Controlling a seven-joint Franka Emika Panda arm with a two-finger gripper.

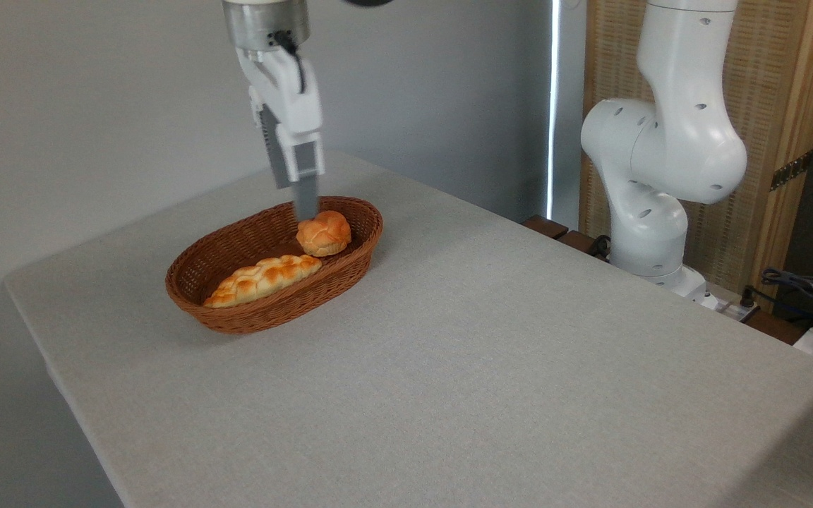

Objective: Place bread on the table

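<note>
Basket (wicker), one bread, one bun

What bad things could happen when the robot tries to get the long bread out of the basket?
1. The gripper hangs right by the small round bun, not the braided bread, so it might grab the wrong one.
2. The bread lies low against the basket wall; the fingers could bump the rim and push or tip the basket.
3. The loaf is long, so gripped near one end it might tilt and slip out.
</note>
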